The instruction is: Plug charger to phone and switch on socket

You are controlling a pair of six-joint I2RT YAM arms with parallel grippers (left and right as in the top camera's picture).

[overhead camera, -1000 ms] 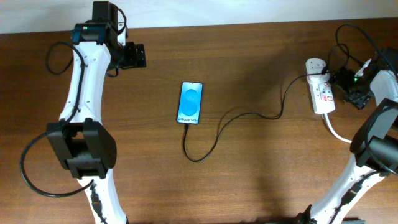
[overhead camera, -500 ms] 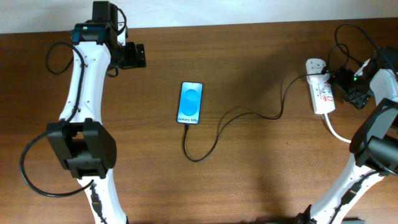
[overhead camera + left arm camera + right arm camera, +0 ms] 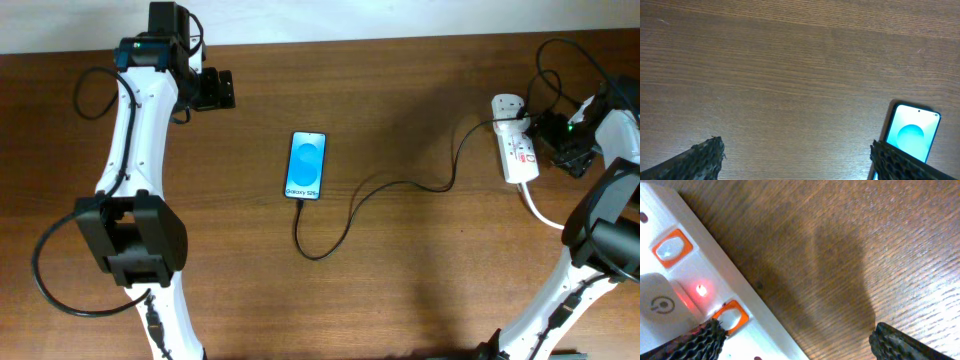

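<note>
At the socket point(image 3: 517, 152), right arm point(image 3: 612, 135) low, fingers point(image 3: 695, 341) wide apart; left arm point(image 3: 140, 110) beyond the phone point(image 3: 307, 165), fingers point(image 3: 704, 156) likewise apart.

Tiny move on the right side: the right gripper point(image 3: 543, 130) has crept a shade to the front over the last second and now sits tighter against the socket point(image 3: 514, 150), its black body right up at the strip's right edge. Most of that nudge came in the first half-second; since then it's only a faint shift of the wrist to the front.
</note>
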